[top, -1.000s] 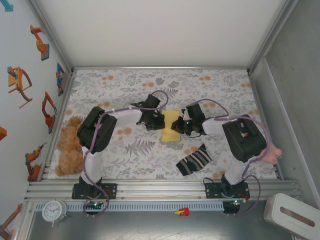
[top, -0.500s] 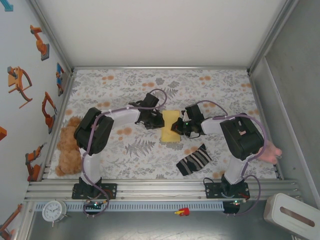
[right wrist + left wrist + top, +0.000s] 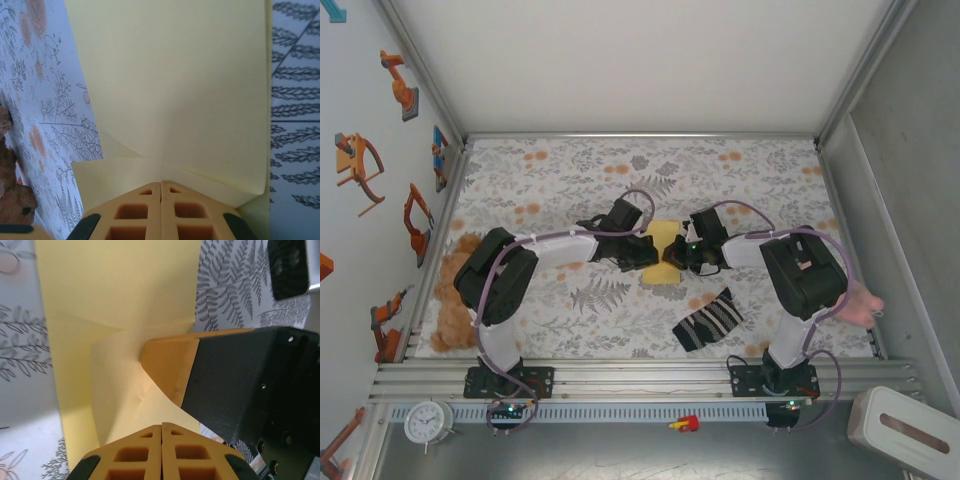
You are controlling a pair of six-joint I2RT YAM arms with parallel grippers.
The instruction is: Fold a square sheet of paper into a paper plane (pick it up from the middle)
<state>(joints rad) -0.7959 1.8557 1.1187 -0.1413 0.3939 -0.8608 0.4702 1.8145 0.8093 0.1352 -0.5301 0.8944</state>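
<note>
The square sheet of paper (image 3: 664, 233) lies partly folded on the floral cloth at the table's middle, pale yellow, with flaps and creases showing across the sheet (image 3: 115, 300) and in the right wrist view (image 3: 175, 80). My left gripper (image 3: 648, 252) comes in from the left and is shut, its tips (image 3: 161, 426) raised a little above a folded flap. My right gripper (image 3: 673, 256) comes in from the right, also shut, its tips (image 3: 161, 183) on the paper's fold. The two grippers almost meet; one of the right gripper's orange fingers (image 3: 167, 365) rests on the paper just ahead of the left tips.
A black-and-white striped sock (image 3: 708, 320) lies in front of the paper to the right. A brown teddy bear (image 3: 458, 295) sits at the cloth's left edge. A pink soft thing (image 3: 862, 300) lies by the right wall.
My left gripper has slid right and nearer, over the paper's middle, and it has risen a little. Its jaws have stayed shut. The right gripper has barely moved.
</note>
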